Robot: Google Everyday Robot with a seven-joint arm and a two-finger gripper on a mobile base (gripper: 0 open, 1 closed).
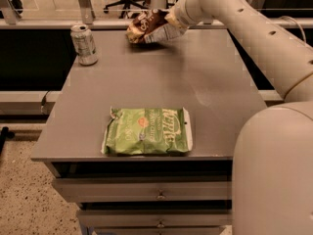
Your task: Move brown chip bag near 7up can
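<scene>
grey table [205, 82] with drawers [146, 190], speckled floor [19, 199], office chair [126, 0] behind

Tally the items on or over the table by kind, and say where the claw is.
Chip bags: 2 (brown bag, green bag)
Cans: 1 (7up can)
Total: 3
The claw grips the brown bag's right end, above the far edge of the table.

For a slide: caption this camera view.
Gripper holds the brown bag above the table, right of the 7up can; green bag lies in front.
</scene>
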